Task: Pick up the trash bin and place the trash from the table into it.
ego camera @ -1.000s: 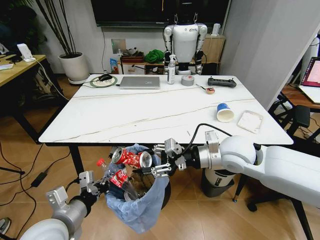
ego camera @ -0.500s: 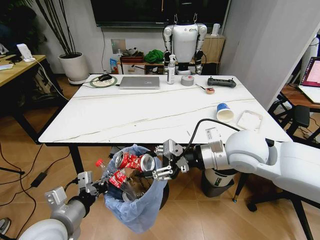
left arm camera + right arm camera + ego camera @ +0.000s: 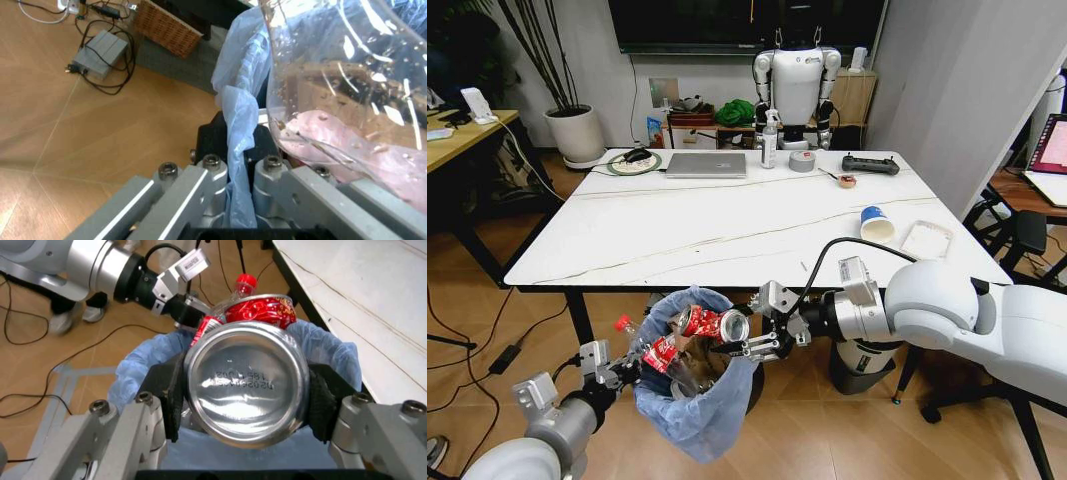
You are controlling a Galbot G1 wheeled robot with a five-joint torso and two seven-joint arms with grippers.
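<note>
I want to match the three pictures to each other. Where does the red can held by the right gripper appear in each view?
Head view: the red can lies sideways over the trash bin, in the right gripper, below the table edge.
Left wrist view: I cannot make out the can; the left gripper clamps the bag rim.
Right wrist view: the can is central, silver end toward the camera.
Shared landmark: the light-blue bag.
</note>
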